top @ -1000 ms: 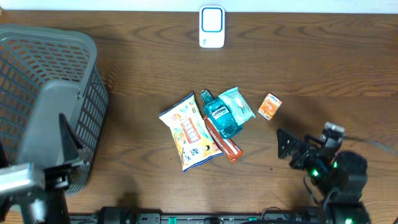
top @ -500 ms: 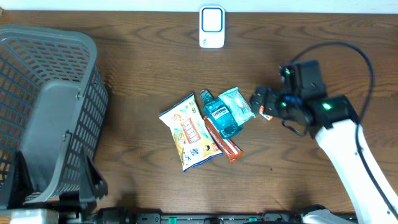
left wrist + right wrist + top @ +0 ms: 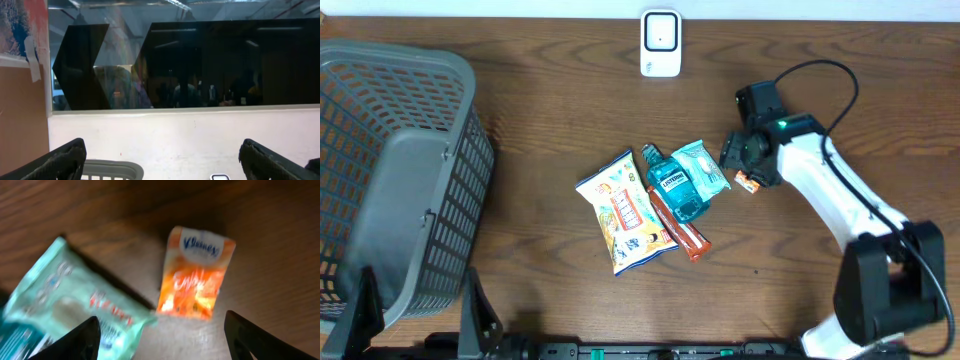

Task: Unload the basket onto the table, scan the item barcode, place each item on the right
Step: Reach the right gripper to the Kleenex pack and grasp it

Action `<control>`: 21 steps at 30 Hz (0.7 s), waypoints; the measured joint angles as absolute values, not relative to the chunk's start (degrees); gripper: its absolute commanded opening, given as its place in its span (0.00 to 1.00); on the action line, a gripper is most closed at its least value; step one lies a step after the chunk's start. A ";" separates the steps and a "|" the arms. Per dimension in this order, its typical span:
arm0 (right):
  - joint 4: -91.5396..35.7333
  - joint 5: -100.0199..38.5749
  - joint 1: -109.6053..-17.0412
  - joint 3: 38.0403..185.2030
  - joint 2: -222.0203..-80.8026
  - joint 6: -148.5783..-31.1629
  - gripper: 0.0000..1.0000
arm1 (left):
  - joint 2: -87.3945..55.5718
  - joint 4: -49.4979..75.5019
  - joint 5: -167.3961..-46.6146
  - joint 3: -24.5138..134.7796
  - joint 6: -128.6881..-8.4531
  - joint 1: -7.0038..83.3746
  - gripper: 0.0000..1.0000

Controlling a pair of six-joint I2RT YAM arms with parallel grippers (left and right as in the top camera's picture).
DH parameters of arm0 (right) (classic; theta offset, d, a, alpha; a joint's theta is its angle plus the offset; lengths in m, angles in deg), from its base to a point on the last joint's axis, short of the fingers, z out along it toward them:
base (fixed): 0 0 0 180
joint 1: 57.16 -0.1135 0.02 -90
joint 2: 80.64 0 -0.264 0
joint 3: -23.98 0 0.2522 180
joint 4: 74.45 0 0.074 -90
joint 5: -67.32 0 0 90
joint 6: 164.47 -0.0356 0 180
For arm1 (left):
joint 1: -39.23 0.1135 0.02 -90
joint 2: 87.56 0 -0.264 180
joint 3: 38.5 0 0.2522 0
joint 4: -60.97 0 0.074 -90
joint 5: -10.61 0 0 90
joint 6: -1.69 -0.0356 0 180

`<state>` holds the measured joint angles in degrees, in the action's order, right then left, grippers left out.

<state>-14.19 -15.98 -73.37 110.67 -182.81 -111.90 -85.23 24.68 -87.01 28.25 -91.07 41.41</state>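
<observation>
A small orange Kleenex pack (image 3: 196, 272) lies flat on the wooden table, partly hidden under my right arm in the overhead view (image 3: 752, 182). My right gripper (image 3: 160, 342) hovers just above and in front of it, open, with nothing between the fingers. A teal wipes pack (image 3: 70, 305) lies beside the left finger. The white barcode scanner (image 3: 660, 42) stands at the table's far edge. My left gripper (image 3: 161, 150) is open and empty, pointing at the back wall from the near left corner.
A pile sits mid-table: a snack bag (image 3: 625, 212), a blue Listerine bottle (image 3: 672, 185), the teal pack (image 3: 702, 167) and an orange-red stick (image 3: 682, 235). A large grey basket (image 3: 380, 150) fills the left side. The right arm's cable loops over the table's right part.
My right arm swung from the near right corner up over the orange pack. My left arm dropped lower at the near left edge.
</observation>
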 measured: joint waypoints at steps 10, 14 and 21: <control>-11.94 -12.66 -73.37 117.95 -194.72 -114.96 0.55 | -85.23 24.66 -87.01 26.17 -91.07 41.41 0.98; -10.65 -11.74 -73.41 118.32 -197.80 -116.32 0.44 | -85.23 24.86 -87.01 26.17 -91.07 41.41 0.98; -8.81 -9.84 -73.37 118.65 -197.93 -118.35 0.04 | -85.23 26.83 -86.98 26.17 -91.12 42.17 0.98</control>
<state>-8.81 -9.84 -73.37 118.65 -197.93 -118.35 -85.23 26.83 -86.98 26.17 -91.12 42.17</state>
